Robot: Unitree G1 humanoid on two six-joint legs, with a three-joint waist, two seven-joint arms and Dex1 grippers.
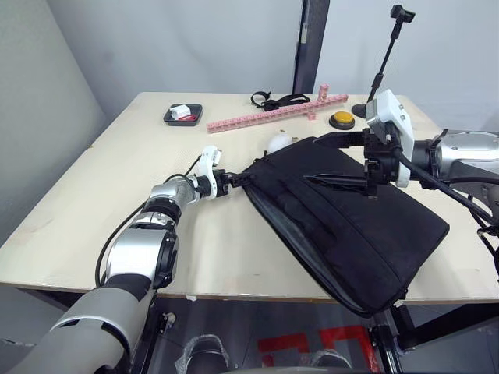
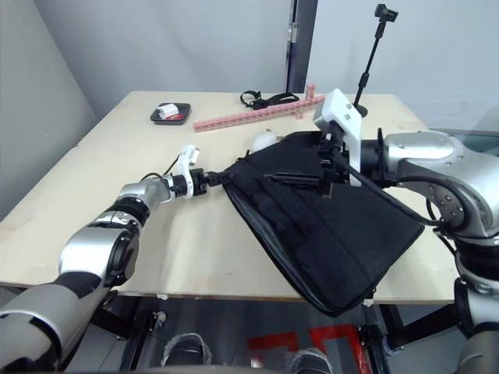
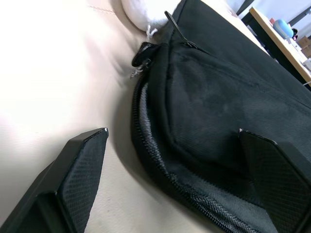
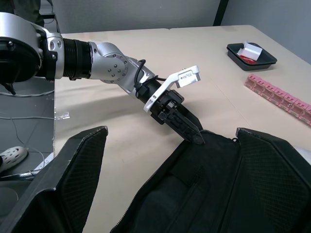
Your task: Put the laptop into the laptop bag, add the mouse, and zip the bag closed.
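Pale wooden table (image 1: 93, 202) against plain grey walls (image 1: 195, 39).

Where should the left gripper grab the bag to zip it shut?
Probably the zipper pull at the bag's far-left corner, approached from the robot's left along the table. The zip gapes open there, showing grey lining, and the left gripper already straddles that corner.

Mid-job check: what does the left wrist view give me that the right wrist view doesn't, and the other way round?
Left wrist view: a close look at the grey lining along the open zipper edge, and a white rounded thing behind the corner. Right wrist view: the left pincer at the bag's corner, the black tray and the pink block strip. Both: the laptop bag on the table.
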